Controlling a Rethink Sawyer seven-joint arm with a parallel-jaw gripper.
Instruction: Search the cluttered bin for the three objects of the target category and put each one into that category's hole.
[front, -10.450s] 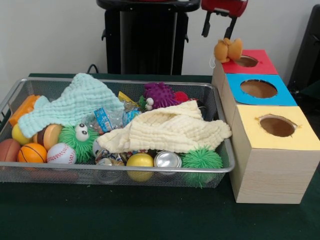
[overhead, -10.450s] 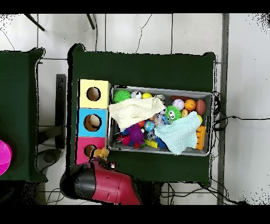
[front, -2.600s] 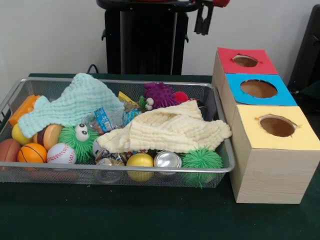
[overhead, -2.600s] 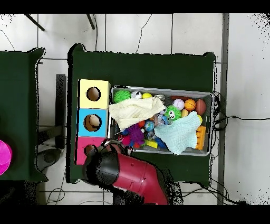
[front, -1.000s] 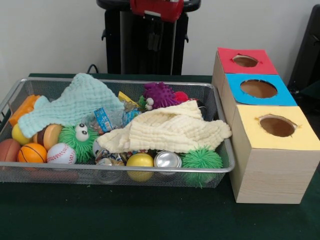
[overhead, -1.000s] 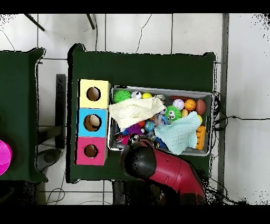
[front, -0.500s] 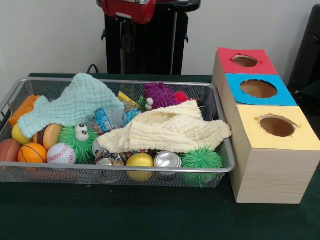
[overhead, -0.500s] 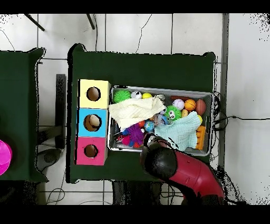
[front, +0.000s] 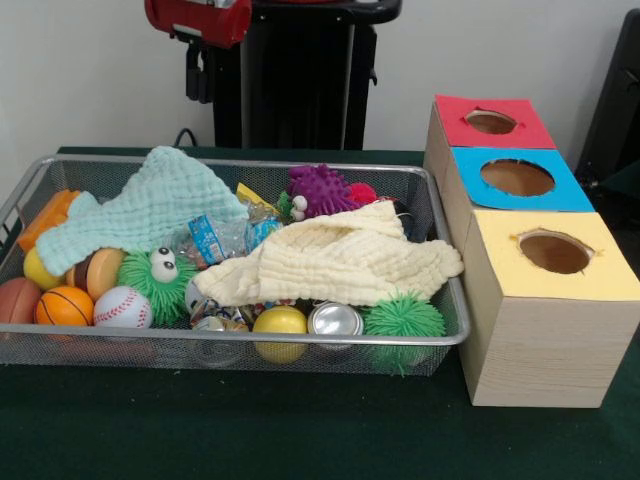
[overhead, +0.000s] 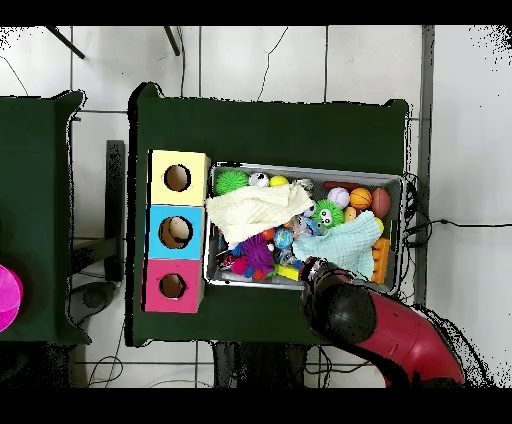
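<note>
A table (front: 300, 440) covered with dark green cloth is seen carrying two things. A wire mesh bin (front: 240, 345), heaped with balls, toys and cloths, is set directly on the cloth. Just beside the bin, at its right end in the front view, a row of three wooden boxes (front: 535, 340) is placed, topped red, blue and yellow, each with a round hole. Bare green cloth is left around the bin on every other side
</note>
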